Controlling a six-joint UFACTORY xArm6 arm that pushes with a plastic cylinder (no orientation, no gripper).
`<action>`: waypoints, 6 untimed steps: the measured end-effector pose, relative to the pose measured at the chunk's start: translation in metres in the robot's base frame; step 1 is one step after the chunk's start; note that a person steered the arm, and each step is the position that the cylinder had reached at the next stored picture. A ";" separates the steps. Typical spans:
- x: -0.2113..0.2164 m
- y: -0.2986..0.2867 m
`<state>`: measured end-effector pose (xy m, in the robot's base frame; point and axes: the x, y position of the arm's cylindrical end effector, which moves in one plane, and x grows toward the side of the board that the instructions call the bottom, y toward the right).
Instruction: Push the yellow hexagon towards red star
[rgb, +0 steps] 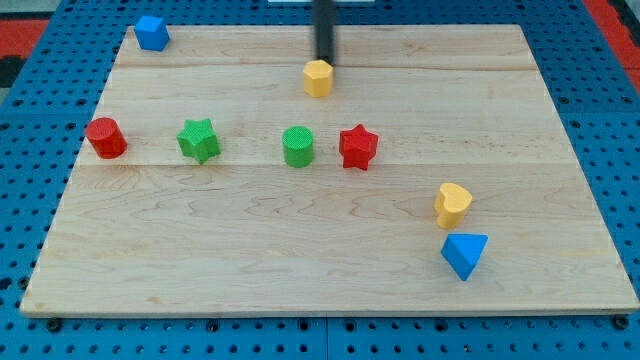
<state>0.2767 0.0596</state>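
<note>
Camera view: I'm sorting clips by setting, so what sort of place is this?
Probably a robotics lab bench: a wooden board lies on a blue perforated base, with small coloured blocks such as the yellow hexagon and red star, and my tip just above the hexagon.

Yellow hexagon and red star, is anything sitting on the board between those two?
No. In the camera view the wood between the yellow hexagon and the red star is bare; the green cylinder stands left of the star, off that line.
</note>
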 end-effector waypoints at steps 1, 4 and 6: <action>0.019 0.021; 0.040 -0.030; 0.019 -0.071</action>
